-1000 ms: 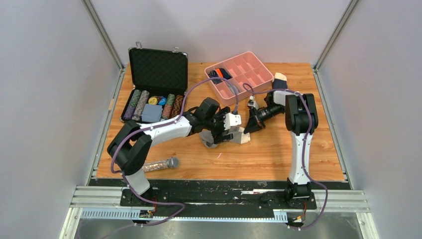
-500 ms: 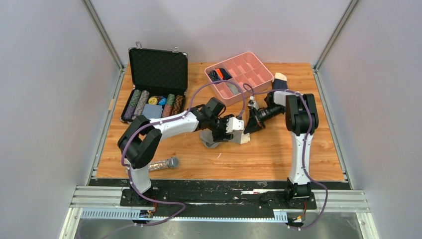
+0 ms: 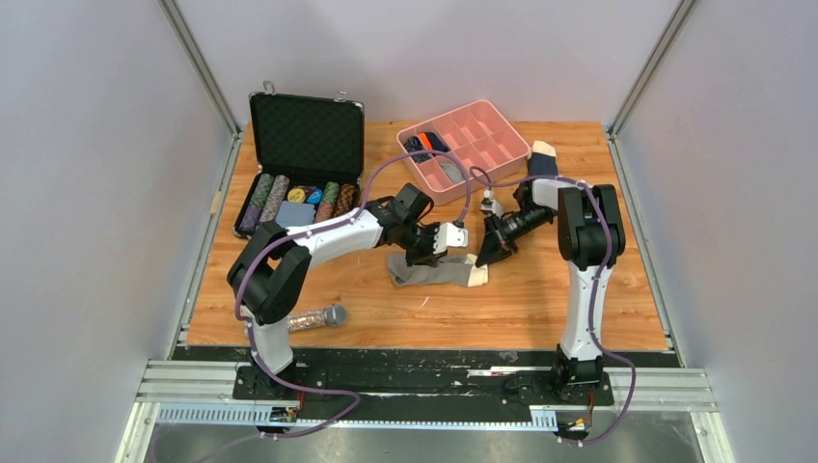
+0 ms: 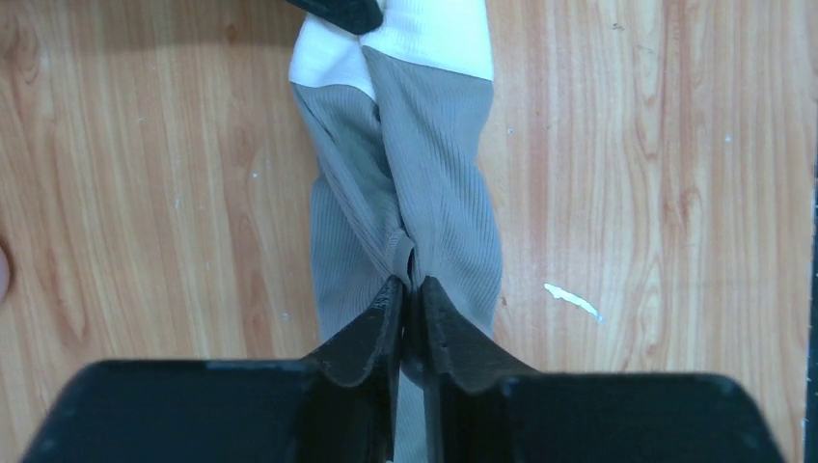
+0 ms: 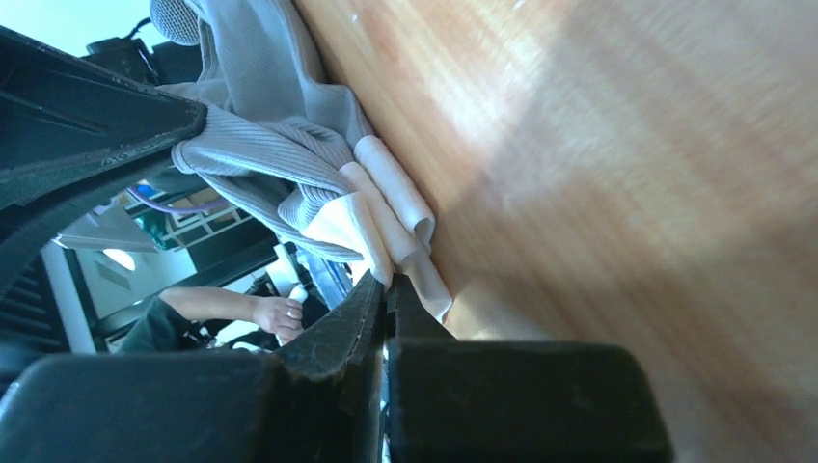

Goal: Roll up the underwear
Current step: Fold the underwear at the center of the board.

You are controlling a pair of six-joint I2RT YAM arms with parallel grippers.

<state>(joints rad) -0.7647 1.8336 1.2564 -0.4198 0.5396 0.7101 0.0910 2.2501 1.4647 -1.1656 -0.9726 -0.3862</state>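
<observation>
The underwear is a grey ribbed cloth lying stretched and twisted mid-table, its cream band at the right end. My left gripper hangs over its middle. In the left wrist view the left gripper is shut on a raised fold of the underwear, with the cream band at the far end. My right gripper sits at the band end. In the right wrist view the right gripper is shut on the cream band, beside the bunched grey underwear.
A pink divided tray stands at the back, an open black case of poker chips at the back left. A glittery microphone lies front left. A navy sock with a tan toe lies behind the right arm.
My left gripper went from wide open to shut on a fold of the underwear. The cloth still reaches about as far to the left as before.
</observation>
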